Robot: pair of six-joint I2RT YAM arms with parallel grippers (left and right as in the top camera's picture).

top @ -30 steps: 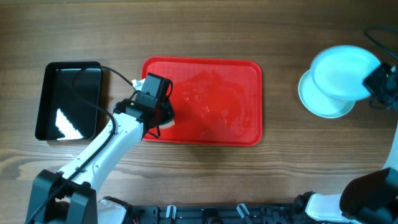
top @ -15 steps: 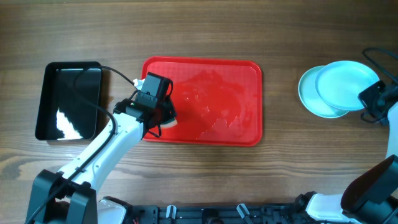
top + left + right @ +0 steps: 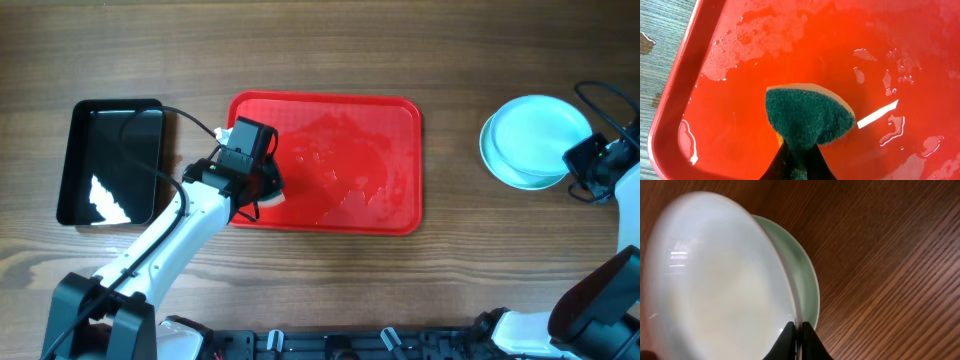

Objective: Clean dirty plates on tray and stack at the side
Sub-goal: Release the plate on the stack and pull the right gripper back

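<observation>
One pale mint-blue round plate is held above another on the wooden worktop (image 3: 300,50) right of the wet, plate-free large red plastic tray (image 3: 392,128), so the job looks nearly done: the right end effector (image 3: 799,327) pinches the top plate (image 3: 715,280) by its rim, the left end effector (image 3: 798,156) a green sponge (image 3: 807,117).

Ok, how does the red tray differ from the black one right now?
The red tray is larger than the black tray. The red tray is wet, with water patches; the black tray shows only glossy reflections. The sponge is over the red tray, not the black tray. Both are rounded rectangles with low rims.
</observation>
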